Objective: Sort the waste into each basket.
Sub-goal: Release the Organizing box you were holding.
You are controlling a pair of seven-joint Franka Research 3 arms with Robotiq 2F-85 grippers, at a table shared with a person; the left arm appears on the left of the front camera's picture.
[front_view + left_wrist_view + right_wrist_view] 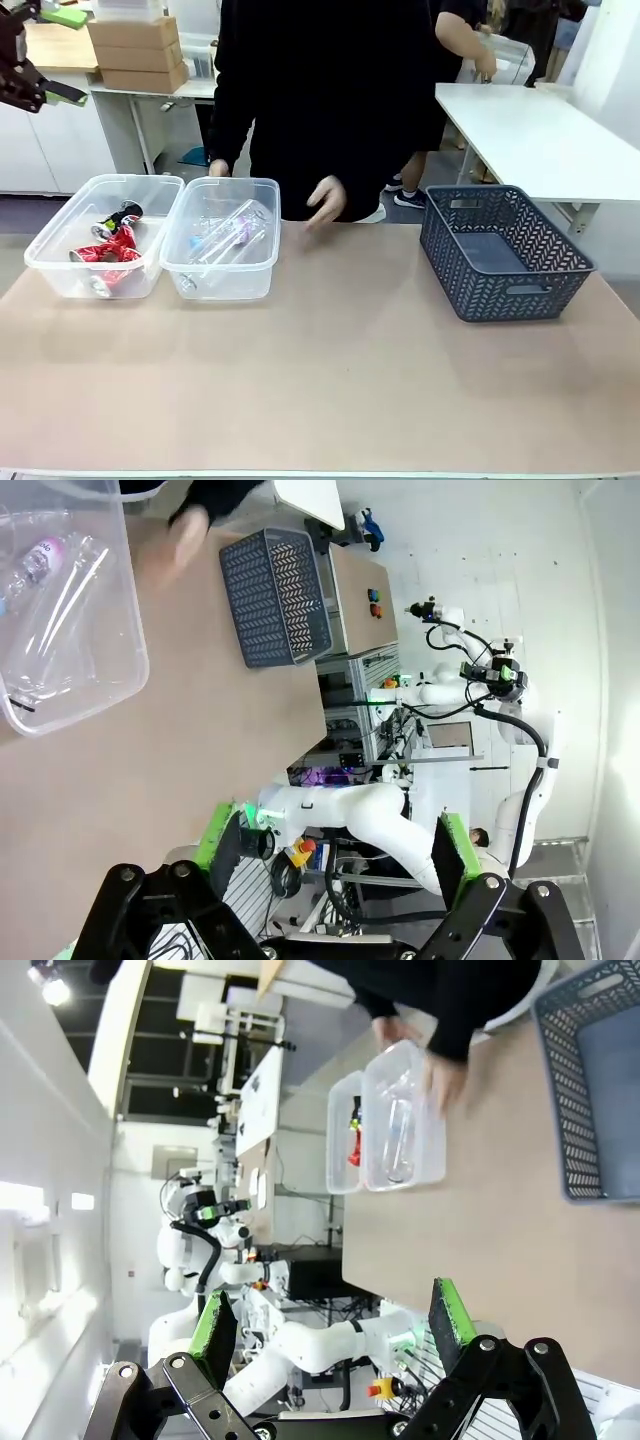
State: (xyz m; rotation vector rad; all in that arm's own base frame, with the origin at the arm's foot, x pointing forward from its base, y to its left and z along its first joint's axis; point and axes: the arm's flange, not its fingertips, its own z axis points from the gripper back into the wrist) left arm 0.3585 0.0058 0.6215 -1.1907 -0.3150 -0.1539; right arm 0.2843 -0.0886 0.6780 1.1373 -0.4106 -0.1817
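Crushed shiny red cans (108,250) lie in the left clear plastic tub (60,268) at the frame's left; clear plastic bottles (228,235) fill the neighbouring clear tub (222,281). Both look light, slippery and easily dented, best pinched across a can's creased middle or a bottle's neck. The left gripper (330,865) and right gripper (330,1335) both stand apart and empty, raised above the table.

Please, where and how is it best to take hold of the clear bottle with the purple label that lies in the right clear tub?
Probably from straight above, closing across the middle of the purple-label bottle. It lies on its side, slanted in the tub, so its round body shows upward while the tub walls block any sideways approach. Turn the gripper so its fingers straddle the bottle's width, not its length. Other clear bottles lie close beside it.
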